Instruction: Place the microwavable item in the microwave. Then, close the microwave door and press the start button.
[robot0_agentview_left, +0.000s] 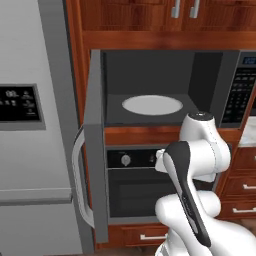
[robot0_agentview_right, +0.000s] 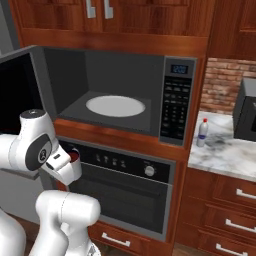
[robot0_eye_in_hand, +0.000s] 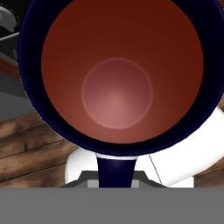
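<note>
Where the microwave (robot0_agentview_right: 125, 95) keypad sits, tiny unreadable labels, blue clock digits

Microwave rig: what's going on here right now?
The arm is carrying the cup: the gripper is shut on it, held low in front of the oven, below the microwave. The hand view looks straight down into the cup's red inside. The microwave door stands wide open and the white turntable is bare, so the cup isn't in yet. Door closing and the start press are not yet done.
</note>
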